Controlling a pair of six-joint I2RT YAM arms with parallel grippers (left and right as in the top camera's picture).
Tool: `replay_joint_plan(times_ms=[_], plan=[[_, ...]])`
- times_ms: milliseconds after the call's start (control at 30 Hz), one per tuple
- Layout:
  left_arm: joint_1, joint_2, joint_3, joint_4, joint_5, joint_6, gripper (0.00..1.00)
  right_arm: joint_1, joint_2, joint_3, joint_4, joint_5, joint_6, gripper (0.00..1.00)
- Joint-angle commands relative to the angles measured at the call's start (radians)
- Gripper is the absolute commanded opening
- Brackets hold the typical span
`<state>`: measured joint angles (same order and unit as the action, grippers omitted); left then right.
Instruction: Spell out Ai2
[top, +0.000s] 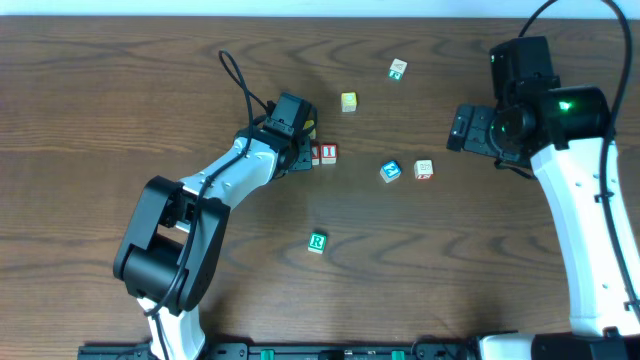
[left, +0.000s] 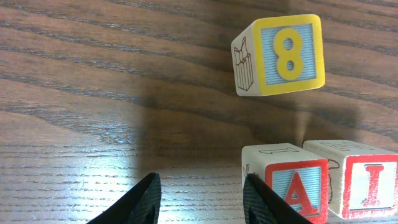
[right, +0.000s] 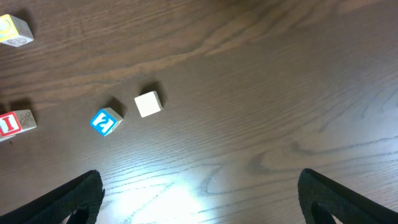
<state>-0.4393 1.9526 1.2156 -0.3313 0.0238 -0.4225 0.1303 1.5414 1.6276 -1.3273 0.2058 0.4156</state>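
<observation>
Left pincer (left: 202, 186) is seen open, w/ bare counter (top: 480, 280) btwn the jaws; one finger sits just beside A (left: 297, 190). It should be drawn away gently, w/o brushing A, so the pair isn't knocked. A and I (left: 371, 183) are set touching, I at A's 3 o'clock: red letters, red edges, pale wood. 2 (top: 390, 171), blue-edged, lies apart at I's 4 o'clock, turned askew; it's to be squared and set at I's 3 o'clock. Right pincer (right: 200, 177) is held wide open, empty, at 2's 2 o'clock.
</observation>
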Motion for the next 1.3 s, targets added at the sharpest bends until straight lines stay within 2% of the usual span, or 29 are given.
replay_joint_plan(times_ms=[0, 133, 367, 433, 700, 933, 1067, 1133, 1233, 1267], plan=[[-0.001, 0.013, -0.004, 0.007, 0.003, -0.005, 0.44, -0.006, -0.018, 0.000, -0.001, 0.008, -0.010, 0.99], [-0.001, 0.013, -0.004, 0.013, 0.003, -0.004, 0.50, -0.006, -0.018, 0.000, -0.001, 0.008, -0.010, 0.99], [-0.001, 0.013, -0.004, 0.019, 0.003, -0.004, 0.49, -0.006, -0.018, 0.000, -0.001, 0.008, -0.010, 0.99], [0.000, 0.013, -0.004, 0.022, 0.003, -0.004, 0.52, -0.006, -0.018, 0.000, -0.001, 0.008, -0.010, 0.99], [0.000, 0.013, -0.004, 0.034, 0.002, -0.004, 0.53, -0.006, -0.018, 0.000, -0.001, 0.008, -0.010, 0.99], [0.004, 0.013, -0.002, 0.032, -0.096, -0.003, 0.53, -0.006, -0.018, 0.000, -0.002, 0.008, -0.010, 0.99], [0.040, -0.021, 0.040, -0.043, -0.124, -0.003, 0.53, -0.006, -0.018, -0.007, 0.008, 0.007, -0.024, 0.98], [0.062, -0.063, 0.065, -0.097, -0.164, -0.003, 0.53, -0.006, -0.018, -0.029, 0.034, -0.044, -0.090, 0.97], [0.091, -0.160, 0.083, -0.156, -0.170, 0.019, 0.59, -0.004, -0.019, -0.112, 0.096, -0.120, -0.183, 0.99], [0.096, -0.190, 0.083, -0.165, -0.170, 0.028, 0.68, -0.004, -0.019, -0.145, 0.113, -0.121, -0.185, 0.99]])
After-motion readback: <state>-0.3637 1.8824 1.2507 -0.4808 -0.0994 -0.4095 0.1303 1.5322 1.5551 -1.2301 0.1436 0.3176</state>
